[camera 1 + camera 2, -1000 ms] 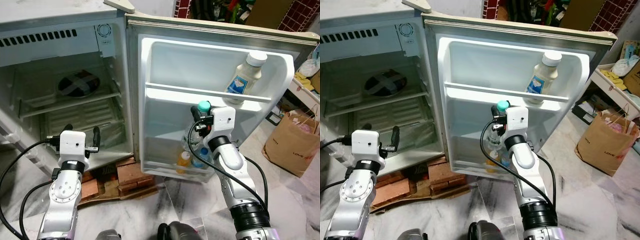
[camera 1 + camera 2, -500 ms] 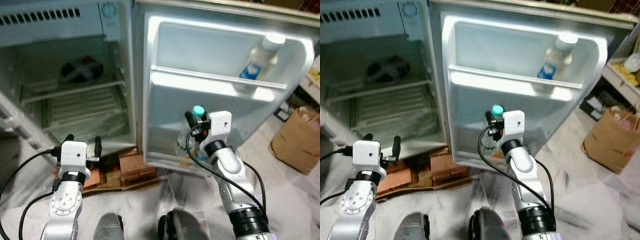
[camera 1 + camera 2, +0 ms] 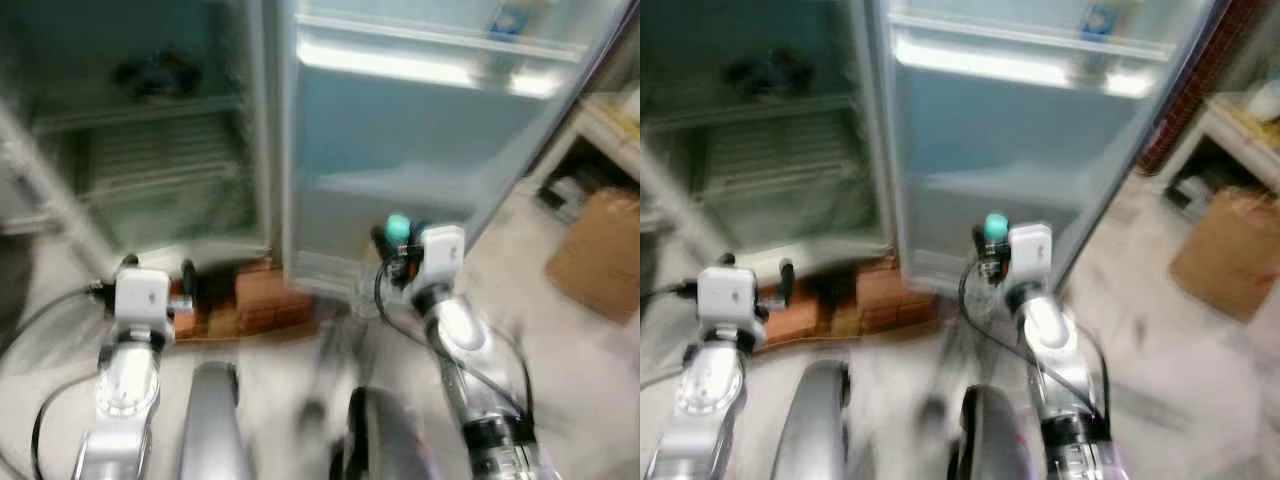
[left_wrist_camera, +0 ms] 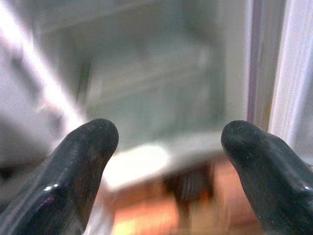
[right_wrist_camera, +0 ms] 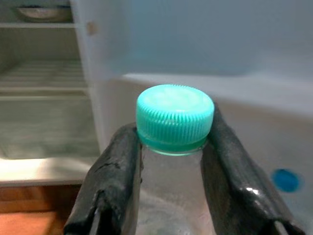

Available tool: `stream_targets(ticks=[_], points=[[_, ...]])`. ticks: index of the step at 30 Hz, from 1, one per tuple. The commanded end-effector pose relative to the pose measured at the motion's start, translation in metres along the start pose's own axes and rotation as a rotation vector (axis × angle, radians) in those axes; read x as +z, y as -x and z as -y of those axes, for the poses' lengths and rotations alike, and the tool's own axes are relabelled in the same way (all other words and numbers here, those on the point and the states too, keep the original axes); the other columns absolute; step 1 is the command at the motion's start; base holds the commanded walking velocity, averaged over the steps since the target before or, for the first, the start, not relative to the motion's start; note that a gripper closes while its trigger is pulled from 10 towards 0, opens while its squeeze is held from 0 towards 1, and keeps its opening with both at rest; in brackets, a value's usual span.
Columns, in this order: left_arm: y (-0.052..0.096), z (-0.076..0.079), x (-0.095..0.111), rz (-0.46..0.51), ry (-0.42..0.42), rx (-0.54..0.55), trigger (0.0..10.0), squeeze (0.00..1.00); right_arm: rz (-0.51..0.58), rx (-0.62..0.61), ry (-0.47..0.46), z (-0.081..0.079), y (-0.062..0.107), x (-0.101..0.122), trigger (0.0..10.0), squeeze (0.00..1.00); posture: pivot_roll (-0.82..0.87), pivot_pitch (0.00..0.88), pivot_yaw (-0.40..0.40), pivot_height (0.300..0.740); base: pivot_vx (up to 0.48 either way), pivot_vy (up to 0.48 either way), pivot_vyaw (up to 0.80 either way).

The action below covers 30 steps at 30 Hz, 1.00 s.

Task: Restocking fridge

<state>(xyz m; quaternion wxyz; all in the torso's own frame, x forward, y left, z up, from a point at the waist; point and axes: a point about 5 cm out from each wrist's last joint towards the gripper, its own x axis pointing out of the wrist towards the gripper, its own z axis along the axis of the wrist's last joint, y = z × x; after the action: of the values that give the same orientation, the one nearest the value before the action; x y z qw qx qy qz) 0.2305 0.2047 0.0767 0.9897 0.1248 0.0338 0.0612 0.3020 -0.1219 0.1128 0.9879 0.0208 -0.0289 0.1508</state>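
Lowered right gripper (image 5: 171, 161) grips clear, teal-capped bottle (image 5: 174, 119).

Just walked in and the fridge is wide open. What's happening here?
The robot is restocking it. Its right hand is shut on a clear bottle with a teal cap, held in front of the open fridge door. Its left hand is open and holds nothing, low by the fridge.

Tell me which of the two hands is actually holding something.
The right hand: its two black fingers clamp the neck of a clear bottle with a teal cap, in front of the open fridge door. The left hand is open and empty.
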Motion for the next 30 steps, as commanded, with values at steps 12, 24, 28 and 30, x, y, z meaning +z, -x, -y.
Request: stream_targets(ticks=[12,24,28,30], points=[[0.002,0.005,0.000,-0.002,-0.004,-0.026,10.0,0.00,0.048,0.016,0.017,-0.003,-0.004,0.007,10.0,0.00,0.14,0.129,-0.079,0.602,0.020,0.000,0.00],[0.000,0.008,0.000,0.000,-0.002,-0.033,10.0,0.00,0.069,0.064,0.014,-0.007,-0.004,0.010,10.0,0.00,0.14,0.125,-0.081,0.602,0.247,0.000,0.00],[0.000,0.009,0.000,0.000,0.001,-0.036,10.0,0.00,0.082,0.084,0.017,-0.009,-0.005,0.012,10.0,0.00,0.14,0.126,-0.082,0.602,0.267,0.000,0.25],[0.000,0.009,0.000,0.000,0.001,-0.038,10.0,0.00,0.085,0.087,0.013,-0.010,-0.004,0.012,10.0,0.00,0.14,0.126,-0.082,0.602,0.276,0.000,0.48]])
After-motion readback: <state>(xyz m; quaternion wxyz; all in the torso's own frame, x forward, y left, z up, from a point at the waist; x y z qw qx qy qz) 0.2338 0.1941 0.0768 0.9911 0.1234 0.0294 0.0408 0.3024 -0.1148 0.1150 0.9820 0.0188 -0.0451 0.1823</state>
